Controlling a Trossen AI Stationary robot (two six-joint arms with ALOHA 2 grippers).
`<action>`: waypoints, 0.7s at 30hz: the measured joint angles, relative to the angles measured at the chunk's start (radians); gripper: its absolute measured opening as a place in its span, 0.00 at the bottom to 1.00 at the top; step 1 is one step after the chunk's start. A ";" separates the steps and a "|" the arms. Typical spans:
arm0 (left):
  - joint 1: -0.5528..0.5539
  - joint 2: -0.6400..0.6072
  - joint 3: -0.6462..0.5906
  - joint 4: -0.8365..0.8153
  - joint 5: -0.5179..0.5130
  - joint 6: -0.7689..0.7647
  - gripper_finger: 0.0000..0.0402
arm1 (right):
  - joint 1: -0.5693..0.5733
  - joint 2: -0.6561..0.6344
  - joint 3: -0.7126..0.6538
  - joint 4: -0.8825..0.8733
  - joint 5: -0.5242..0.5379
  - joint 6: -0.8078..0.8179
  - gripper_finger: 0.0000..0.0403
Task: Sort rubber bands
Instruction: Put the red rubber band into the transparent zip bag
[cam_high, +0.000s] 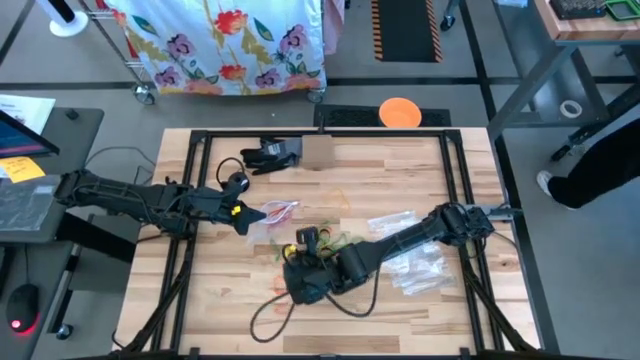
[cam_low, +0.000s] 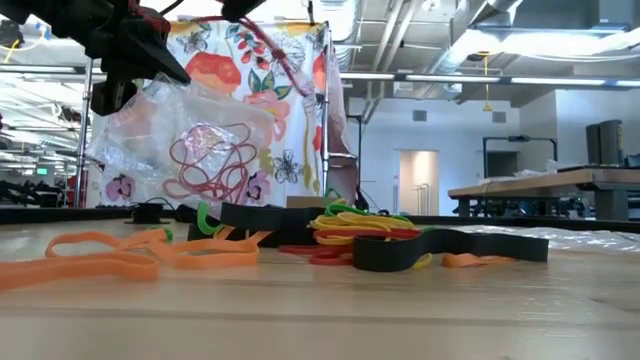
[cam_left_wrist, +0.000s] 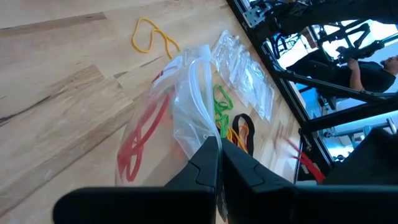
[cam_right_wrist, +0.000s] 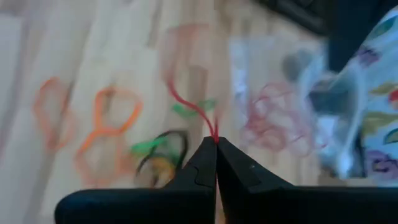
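Right gripper (cam_right_wrist: 216, 142) pinching red rubber band (cam_right_wrist: 186, 102)

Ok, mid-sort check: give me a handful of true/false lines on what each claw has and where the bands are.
1. The left claw is shut on a clear bag with red bands inside. True.
2. The right claw is open and empty. False: it is shut, pinching a red rubber band.
3. Orange bands lie loose on the table. True.
4. The held bag lies flat on the table. False: in the low view it hangs lifted above the surface.
5. Spare clear bags lie beside the right arm. True.
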 joint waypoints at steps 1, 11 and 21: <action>0.000 0.000 0.000 0.000 0.000 -0.008 0.00 | -0.011 0.001 0.000 0.025 0.007 -0.022 0.00; 0.000 0.000 0.000 -0.004 0.016 -0.039 0.00 | -0.154 0.001 0.000 0.233 -0.019 -0.178 0.00; 0.000 0.000 0.000 0.001 0.052 -0.010 0.00 | -0.255 0.001 0.000 0.330 -0.164 -0.190 0.00</action>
